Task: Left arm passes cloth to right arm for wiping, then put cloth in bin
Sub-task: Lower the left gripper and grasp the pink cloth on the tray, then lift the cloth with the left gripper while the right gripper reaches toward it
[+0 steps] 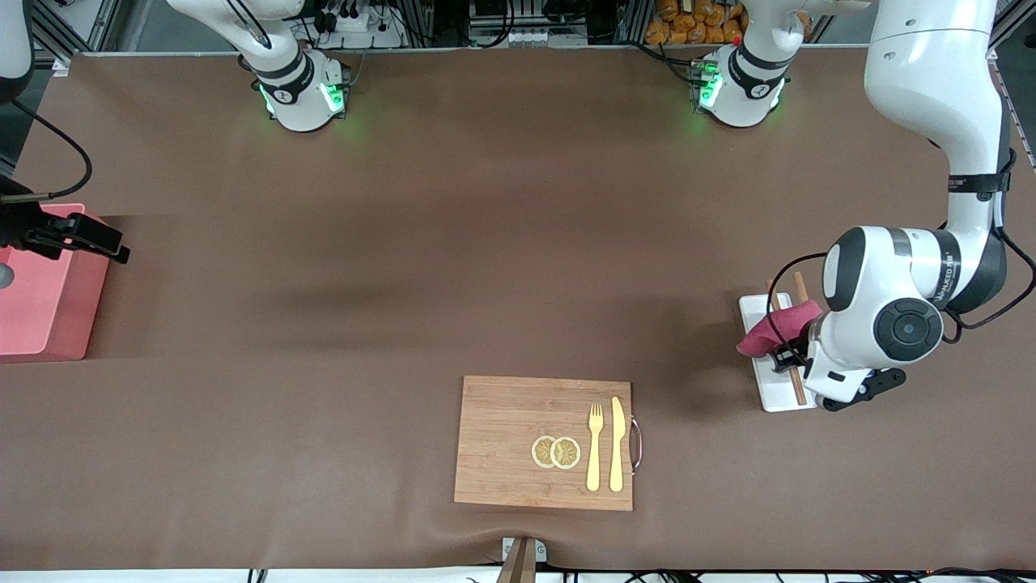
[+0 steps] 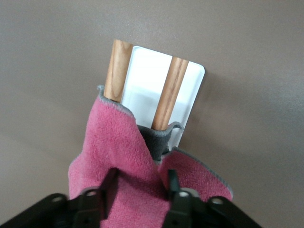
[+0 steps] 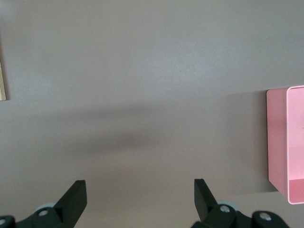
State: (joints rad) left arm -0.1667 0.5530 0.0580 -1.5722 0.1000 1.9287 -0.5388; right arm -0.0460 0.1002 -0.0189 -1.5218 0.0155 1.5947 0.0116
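Note:
The dark pink cloth [image 1: 767,334] [image 2: 114,147] is draped over two wooden rods [image 2: 118,66] on a flat white tray [image 1: 779,394] at the left arm's end of the table. My left gripper [image 1: 783,356] [image 2: 142,183] is down on it, and its black fingers [image 2: 110,180] press a raised fold of the fabric from both sides. The salmon-pink bin [image 1: 48,324] [image 3: 277,137] stands at the right arm's end. My right gripper [image 1: 109,245] [image 3: 137,190] hangs by the bin's rim, open, with bare table under it.
A wooden board [image 1: 502,437] lies nearer the front camera at mid-table, carrying two lemon slices [image 1: 556,452], a yellow fork [image 1: 595,445] and a knife [image 1: 617,444]. Brown table covering spreads between the board, bin and tray.

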